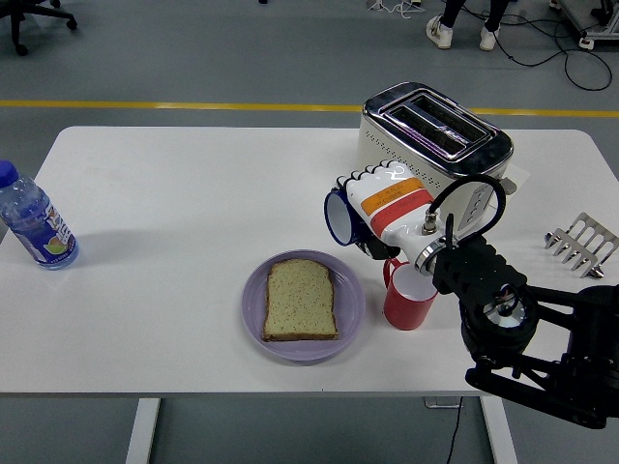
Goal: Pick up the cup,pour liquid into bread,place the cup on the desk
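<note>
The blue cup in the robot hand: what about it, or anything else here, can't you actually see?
All in the head view:
- Blue cup: its mouth faces left and its inside shows no liquid, but the right robot hand covers its body.
- Red cup: its top is partly hidden by the robot's wrist.
- Person: cut off by the top edge; only shoes show.
- Left robot hand: out of view.
</note>
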